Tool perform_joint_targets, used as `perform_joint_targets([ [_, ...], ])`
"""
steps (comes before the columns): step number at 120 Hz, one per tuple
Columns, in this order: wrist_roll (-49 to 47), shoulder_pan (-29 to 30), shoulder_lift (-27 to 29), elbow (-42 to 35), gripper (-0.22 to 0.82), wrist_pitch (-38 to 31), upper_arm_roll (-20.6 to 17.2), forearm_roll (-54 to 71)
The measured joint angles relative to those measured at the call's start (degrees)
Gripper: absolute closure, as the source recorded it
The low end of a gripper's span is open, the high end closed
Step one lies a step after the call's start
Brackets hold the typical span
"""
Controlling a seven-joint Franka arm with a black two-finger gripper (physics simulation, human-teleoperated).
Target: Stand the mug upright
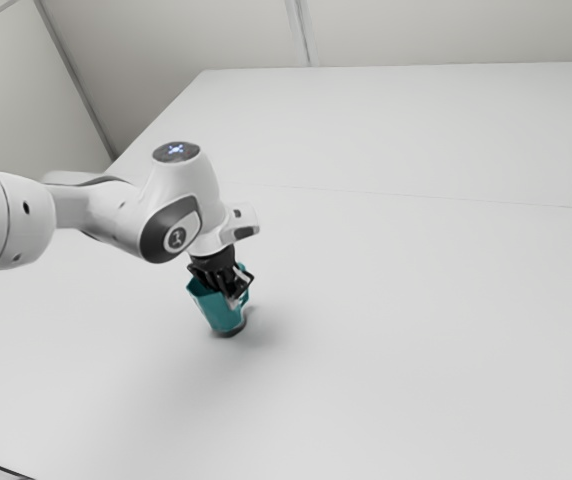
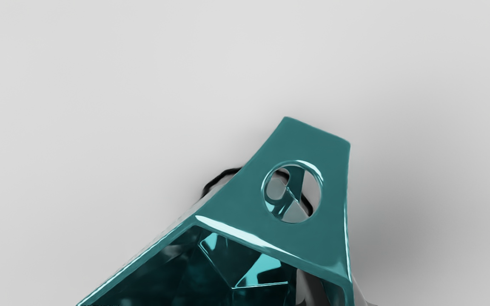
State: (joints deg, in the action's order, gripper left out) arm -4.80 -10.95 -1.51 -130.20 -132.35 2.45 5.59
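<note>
The teal mug (image 1: 218,309) has its open mouth facing up and its dark base low over the table, leaning slightly; whether the base touches the table I cannot tell. The gripper (image 1: 228,284) is at its rim from above, shut on the mug's wall. In the wrist view, the mug (image 2: 245,242) shows its dark hollow inside and a broad handle piece with a round hole. There the gripper (image 2: 343,297) has one finger inside the mouth and the other outside the wall. The lower parts of the fingers are hidden.
A wide white table (image 1: 416,330) surrounds the mug, with a soft shadow beside it. Farther back is another pale flat surface (image 1: 396,130), with walls behind. A dark-edged corner of something shows at the exterior view's lower left.
</note>
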Motion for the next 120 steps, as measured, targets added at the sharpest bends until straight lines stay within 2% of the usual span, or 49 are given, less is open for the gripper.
perform_joint_targets([
  [9, -0.1, -0.1, -0.5, -0.1, 0.76, -0.7, 0.0, 0.0],
  [31, -0.2, -0.7, 0.3, -0.1, 0.36, -0.5, 0.0, -0.3],
  [52, -0.2, -1.3, 2.9, -0.1, 0.16, 0.4, -0.1, -0.4],
  [80, -0.1, -1.2, 8.3, 1.4, 0.05, 4.1, -0.5, -0.7],
  [120, 0.7, -1.0, 9.0, 17.4, 0.01, 14.5, -0.7, -0.6],
])
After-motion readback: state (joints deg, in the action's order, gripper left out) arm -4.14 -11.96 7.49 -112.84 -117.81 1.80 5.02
